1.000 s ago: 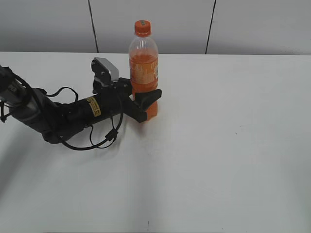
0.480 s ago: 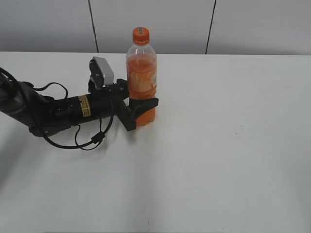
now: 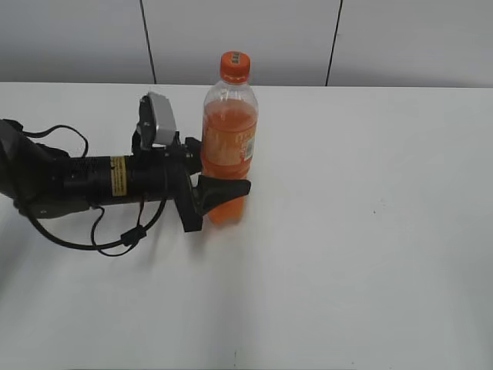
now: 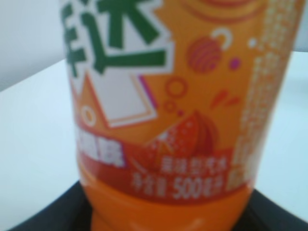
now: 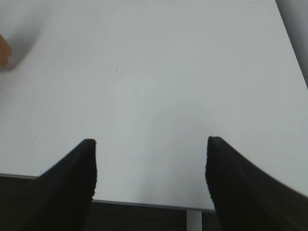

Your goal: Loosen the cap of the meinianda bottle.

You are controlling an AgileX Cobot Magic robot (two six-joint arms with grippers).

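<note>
The meinianda bottle stands upright on the white table, with orange liquid and an orange label. Its orange cap sits on top, with nothing touching it. My left gripper reaches in from the left, lying low over the table, and is shut on the bottle's lower part, just below the label. In the left wrist view the label fills the frame, with black jaws at both lower corners. My right gripper is open and empty over the table's near edge; it is out of the exterior view.
The white table spreads to the right and front of the bottle. A grey panelled wall stands behind it. The table's edge shows in the right wrist view. An orange sliver shows at that view's left edge.
My left gripper has carried the bottle toward the camera, and the arm now lies more level. The bottle has stayed upright in the jaws.
</note>
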